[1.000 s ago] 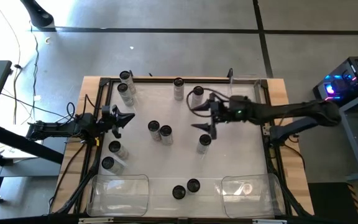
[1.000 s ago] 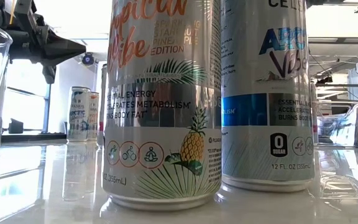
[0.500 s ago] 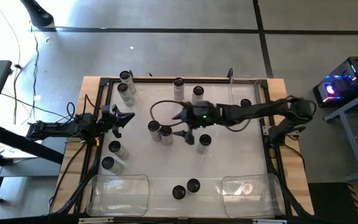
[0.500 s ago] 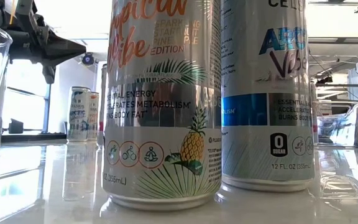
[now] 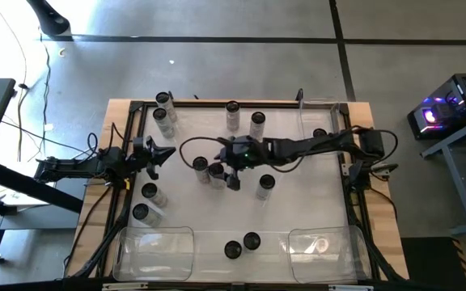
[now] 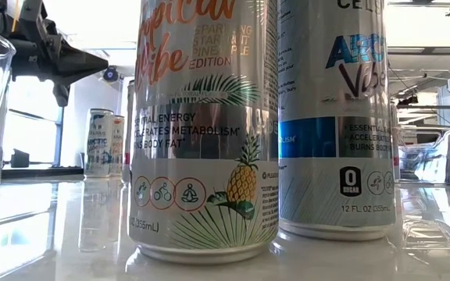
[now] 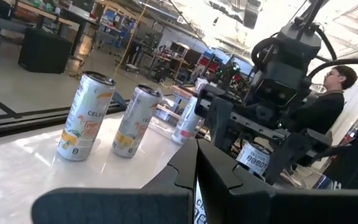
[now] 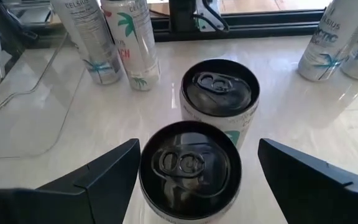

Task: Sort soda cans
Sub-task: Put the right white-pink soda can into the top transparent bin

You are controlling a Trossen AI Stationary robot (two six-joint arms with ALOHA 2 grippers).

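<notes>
1. Since a second ago, in the high view, the right arm has stretched a little further in, to the worktop's middle. The right gripper [image 5: 228, 170] now hangs over a pair of soda cans [image 5: 208, 170] standing together near the centre. The left arm is as before at the left edge, the left gripper [image 5: 167, 152] pointing inward.
2. High view, other cans: two by the far left corner [image 5: 163, 113], two at the far edge [image 5: 244, 116], one just right of the right gripper [image 5: 265, 186], two near the left edge [image 5: 146, 202], and two at the near edge [image 5: 242, 245] between two clear bins [image 5: 154, 252].
3. Low view: two tall cans [image 6: 205, 133] fill the foreground; more cans [image 6: 104, 142] stand far back on the left.
4. Left wrist view: the left gripper's [image 7: 196, 186] fingers stand slightly parted, holding nothing. Two cans [image 7: 107, 118] stand ahead; a person [image 7: 328, 102] sits in the room beyond.
5. Right wrist view: the right gripper [image 8: 191, 171] is spread wide and empty, its fingers [image 8: 101, 177] flanking the nearer can [image 8: 188, 168] of the centre pair without touching it.
</notes>
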